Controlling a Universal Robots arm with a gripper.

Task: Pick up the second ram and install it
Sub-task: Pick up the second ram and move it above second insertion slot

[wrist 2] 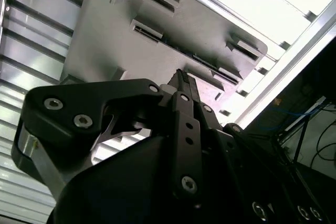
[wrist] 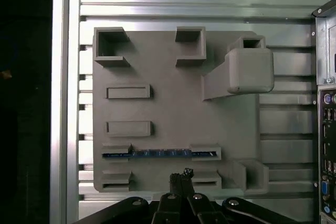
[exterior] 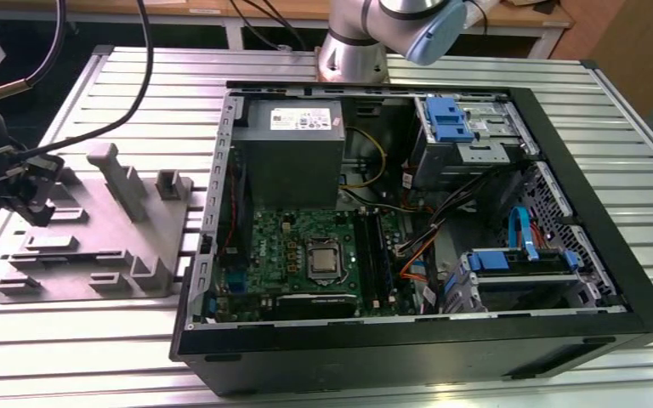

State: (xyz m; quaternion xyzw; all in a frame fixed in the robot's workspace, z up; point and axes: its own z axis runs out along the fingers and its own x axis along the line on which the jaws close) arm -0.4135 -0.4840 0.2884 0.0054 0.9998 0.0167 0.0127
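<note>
First wrist view has my claw point(wrist: 181, 178), seemingly pressed together and empty, hanging near the ram point(wrist: 157, 154), which stands on edge in its gray holder point(wrist: 173, 114), probably for easy pinching.

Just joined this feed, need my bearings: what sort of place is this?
Probably a robotic PC-assembly workbench: an open computer case on a slatted metal table, and a grey fixture holding a memory stick beside it.

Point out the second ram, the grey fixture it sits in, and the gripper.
second ram point(wrist: 157, 154): first wrist view, middle of its blue edge showing in the slot.
grey fixture point(wrist: 173, 103): first wrist view, bare flat face.
gripper point(wrist: 181, 176): first wrist view, midway between its fingertips.
</note>
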